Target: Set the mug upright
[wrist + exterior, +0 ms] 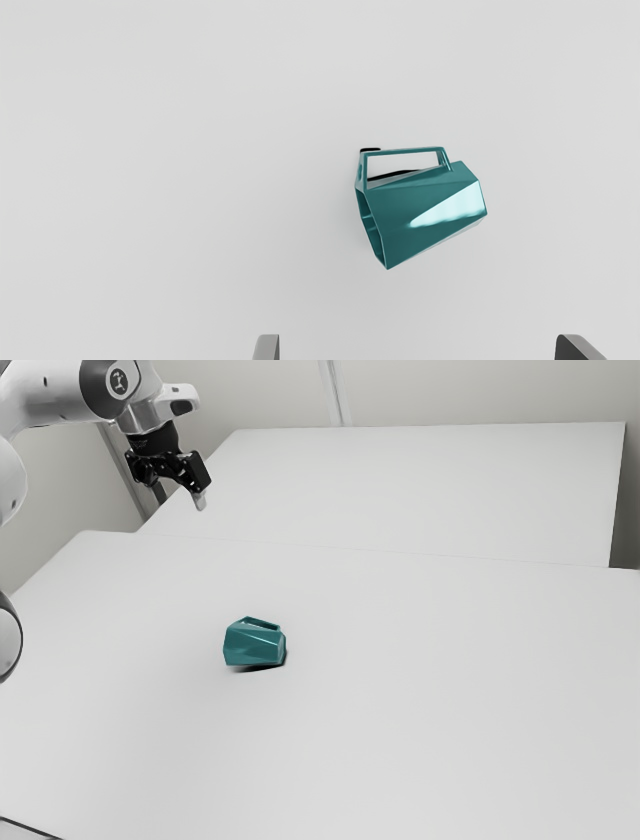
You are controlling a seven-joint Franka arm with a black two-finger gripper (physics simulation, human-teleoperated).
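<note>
Because the mug (254, 644) lies on its side on the table (400, 740), at five o'clock from the wide-open, empty gripper (199, 500) in the exterior view, I'd pinch its body (420, 200), not the thin handle (410, 150); it looks light, rigid and slippery.

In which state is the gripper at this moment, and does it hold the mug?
Gripper: open, fingers wide apart, not holding the mug.
</note>
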